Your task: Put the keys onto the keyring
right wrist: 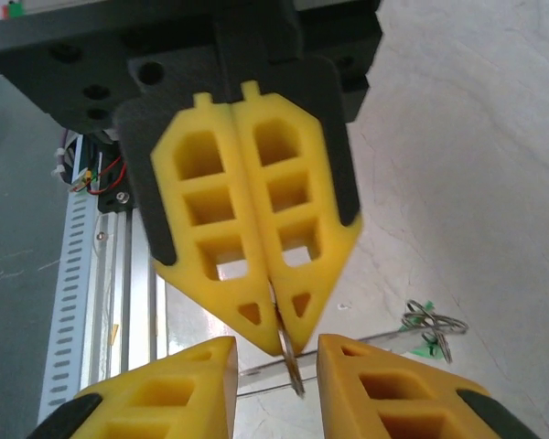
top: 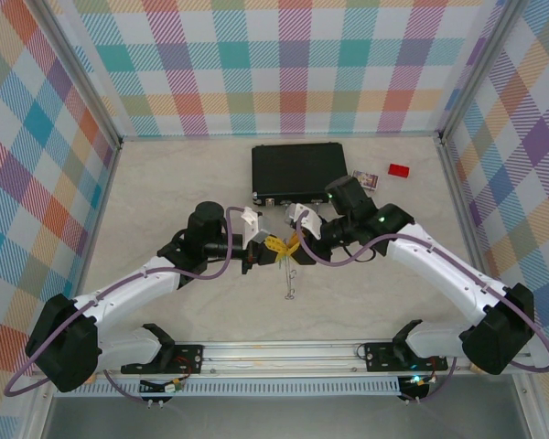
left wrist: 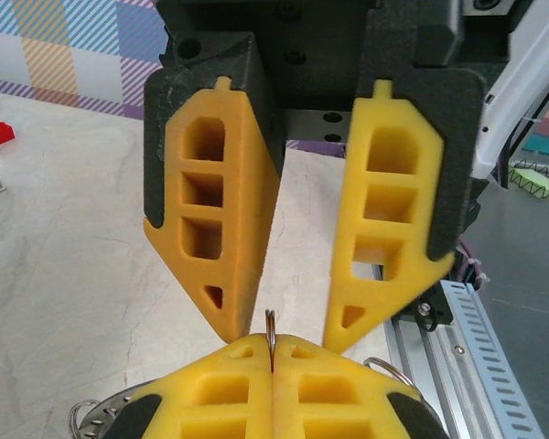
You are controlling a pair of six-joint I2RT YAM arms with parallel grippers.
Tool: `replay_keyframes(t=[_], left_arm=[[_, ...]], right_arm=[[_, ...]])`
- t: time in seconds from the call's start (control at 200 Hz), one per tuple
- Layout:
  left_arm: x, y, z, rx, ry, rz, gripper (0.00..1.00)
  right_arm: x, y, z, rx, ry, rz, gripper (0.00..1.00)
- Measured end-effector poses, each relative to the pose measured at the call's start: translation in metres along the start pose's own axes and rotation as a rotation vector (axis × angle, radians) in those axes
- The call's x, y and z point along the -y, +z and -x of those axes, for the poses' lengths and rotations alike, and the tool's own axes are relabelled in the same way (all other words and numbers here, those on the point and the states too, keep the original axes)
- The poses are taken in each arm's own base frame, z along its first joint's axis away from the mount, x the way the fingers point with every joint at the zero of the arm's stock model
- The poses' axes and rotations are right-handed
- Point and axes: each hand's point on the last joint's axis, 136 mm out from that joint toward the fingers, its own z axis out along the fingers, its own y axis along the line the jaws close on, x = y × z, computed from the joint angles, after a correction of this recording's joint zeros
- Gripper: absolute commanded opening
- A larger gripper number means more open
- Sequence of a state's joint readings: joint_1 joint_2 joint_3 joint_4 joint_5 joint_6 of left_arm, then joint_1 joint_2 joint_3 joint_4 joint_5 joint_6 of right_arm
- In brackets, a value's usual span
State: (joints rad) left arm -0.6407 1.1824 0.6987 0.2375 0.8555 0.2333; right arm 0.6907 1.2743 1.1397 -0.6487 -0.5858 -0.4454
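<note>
- One container sits on your surface point(top: 165, 192): a black case point(top: 299, 170) at 12 o'clock in the top view. It lies flat with its lid shut, so nothing inside it can be seen.
- Two small things lie off the case's 3 o'clock side. A card-like scrap point(top: 366, 179) is just beside the case corner, and a red block point(top: 399, 169) sits further toward 3 o'clock, apart from the case.
- Your left tool point(right wrist: 276, 335) is clenched. Its yellow fingers press flat together, and the thin grey edge of the keyring point(left wrist: 270, 327) is pinched at their tips.
- Your right tool point(left wrist: 288, 331) faces the left one tip to tip at the centre of the surface. Its fingers are released, with a moderate gap between them.
- The keyring's edge stands inside that gap, closer to one finger than the other. You cannot tell whether that finger touches the metal.
- In the top view the keyring shows edge-on as a thin line running from the tools toward 6 o'clock.
- The keys point(right wrist: 428, 327) appear in the right wrist view at 4 o'clock of the clenched fingers, near the far end of the keyring. They are green bits tangled with small wire loops.
- They are too small for you to tell whether they are threaded on the keyring or only lying beside it.
- Most of the hoop is cut off or hidden behind the fingers in both wrist views, and its full outline is nowhere visible.
</note>
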Motion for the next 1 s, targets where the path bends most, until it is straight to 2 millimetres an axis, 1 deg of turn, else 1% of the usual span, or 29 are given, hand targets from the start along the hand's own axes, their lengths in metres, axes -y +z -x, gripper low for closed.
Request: replay_keyframes(t=[0.175, 0.27, 0.385, 0.435, 0.48, 0.58, 0.735, 0.83, 0.875, 0.92, 0.965, 1.0], left_arm=[[0.0001, 0.0000, -0.0001, 0.000, -0.001, 0.000, 0.00], [0.0000, 0.0000, -0.0001, 0.000, -0.001, 0.000, 0.00], [0.0007, 0.0004, -0.0001, -0.001, 0.000, -0.002, 0.00], [0.0010, 0.0006, -0.0001, -0.001, 0.000, -0.003, 0.00], [0.0011, 0.0009, -0.0002, -0.001, 0.000, -0.002, 0.00], [0.0006, 0.0007, 0.0003, 0.000, 0.002, 0.003, 0.00], [0.0006, 0.0006, 0.0004, 0.000, 0.002, 0.003, 0.00], [0.0011, 0.0006, 0.0004, 0.000, 0.002, 0.000, 0.00], [0.0014, 0.0006, 0.0004, 0.000, 0.002, -0.002, 0.00], [0.0016, 0.0005, 0.0006, 0.001, 0.003, -0.003, 0.00], [0.0019, 0.0005, 0.0006, 0.001, 0.003, -0.005, 0.00], [0.0020, 0.0005, 0.0006, 0.001, 0.003, -0.005, 0.00]], right_arm=[[-0.0007, 0.0002, 0.0000, 0.000, -0.009, 0.003, 0.29], [-0.0005, 0.0001, 0.0001, 0.000, -0.011, 0.002, 0.25], [-0.0004, 0.0000, -0.0003, -0.001, -0.011, 0.002, 0.25], [-0.0006, 0.0000, -0.0008, -0.003, -0.010, 0.003, 0.27], [-0.0008, 0.0001, -0.0010, -0.003, -0.010, 0.004, 0.32], [-0.0026, 0.0018, -0.0031, -0.009, -0.012, 0.010, 0.31], [-0.0032, 0.0040, -0.0081, -0.021, -0.005, 0.013, 0.27], [-0.0019, 0.0038, -0.0085, -0.023, -0.008, 0.005, 0.19], [-0.0012, 0.0036, -0.0085, -0.023, -0.010, 0.000, 0.18], [-0.0002, 0.0033, -0.0087, -0.024, -0.011, -0.007, 0.13], [-0.0001, 0.0028, -0.0090, -0.023, -0.015, -0.012, 0.11], [-0.0002, 0.0023, -0.0096, -0.023, -0.018, -0.015, 0.08]])
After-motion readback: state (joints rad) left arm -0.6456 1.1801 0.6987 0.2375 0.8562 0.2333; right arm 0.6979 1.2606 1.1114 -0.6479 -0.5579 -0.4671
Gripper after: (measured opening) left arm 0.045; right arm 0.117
